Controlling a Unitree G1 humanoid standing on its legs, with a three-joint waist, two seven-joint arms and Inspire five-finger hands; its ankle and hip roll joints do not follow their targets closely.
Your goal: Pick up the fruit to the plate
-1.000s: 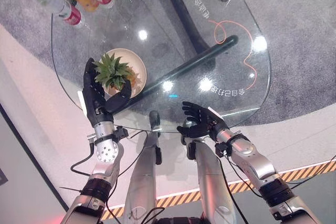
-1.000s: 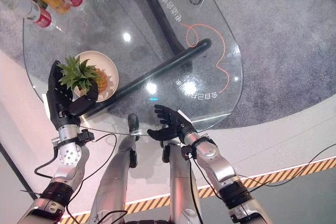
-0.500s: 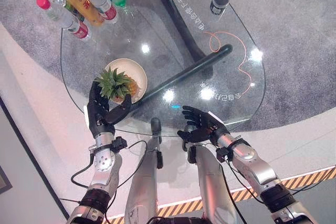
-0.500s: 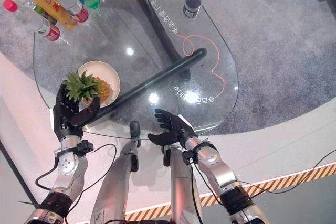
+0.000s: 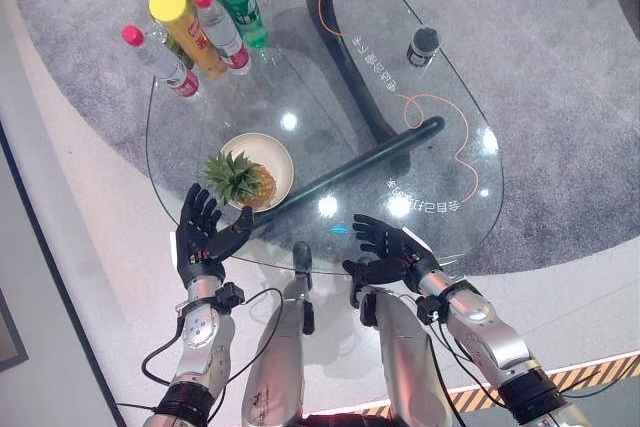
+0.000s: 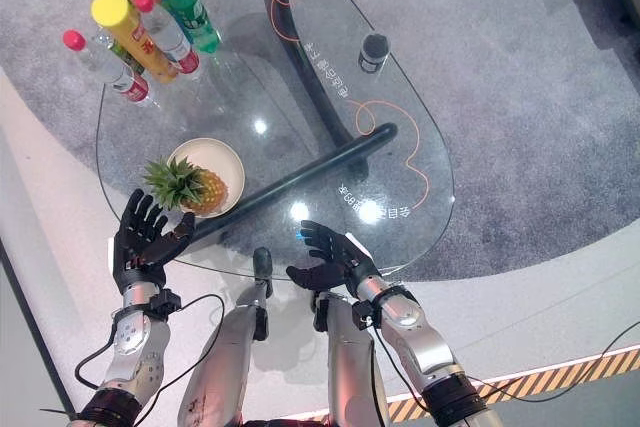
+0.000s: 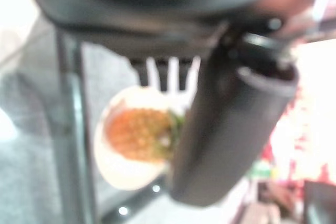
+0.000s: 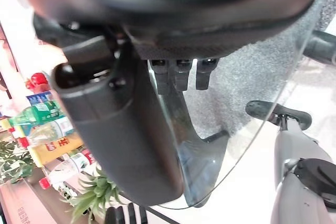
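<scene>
Bottles crowd the worktop's far left corner, and a cup stands far right. Between them the glass lies bare. The pineapple and plate sit just beyond the left hand.

1. A glass counter with a rounded outline stands on a dark curved frame that shows through the top.
2. A cluster of bottles stands at its far left edge: one with a yellow cap, a green one, and clear ones with red caps.
3. A small dark cylinder stands near the far right edge.
4. A thin orange printed line loops across the glass.
5. Grey carpet covers the floor around the counter.
6. A yellow-and-black striped line crosses the floor near the lower right.
</scene>
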